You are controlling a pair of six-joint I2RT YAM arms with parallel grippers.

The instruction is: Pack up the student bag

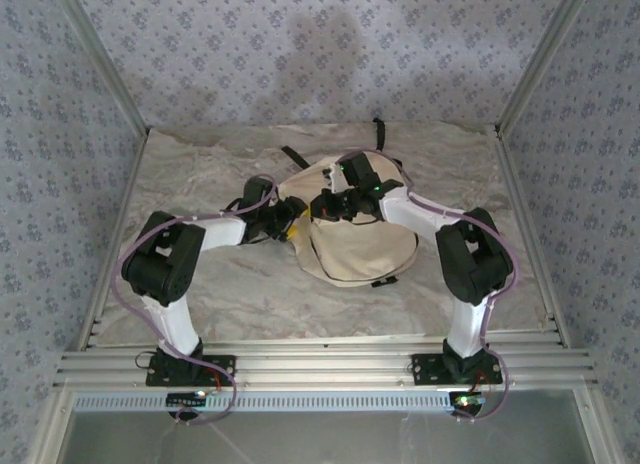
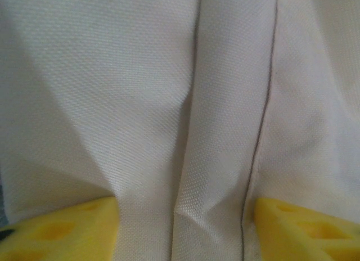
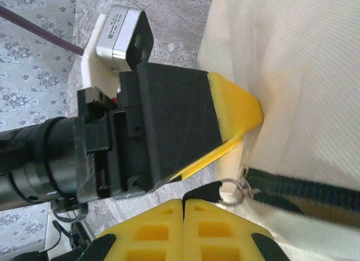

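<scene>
- The large cream fabric student bag [image 1: 365, 249] lay in the middle of the marbled desk [image 1: 230, 284].
- The left yellow fingers [image 2: 62, 233] stood spread astride a fabric fold, probably to hold the bag steady.
- The right yellow fingers [image 3: 152, 233], pressed together, sat beside the metal zipper ring [image 3: 232, 188].

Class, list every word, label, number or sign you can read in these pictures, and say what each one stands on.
No text here can be read.
Label on the silver box: there is print, but it is too small and blurred to read.
student bag: no lettering can be seen on its fabric.
</scene>
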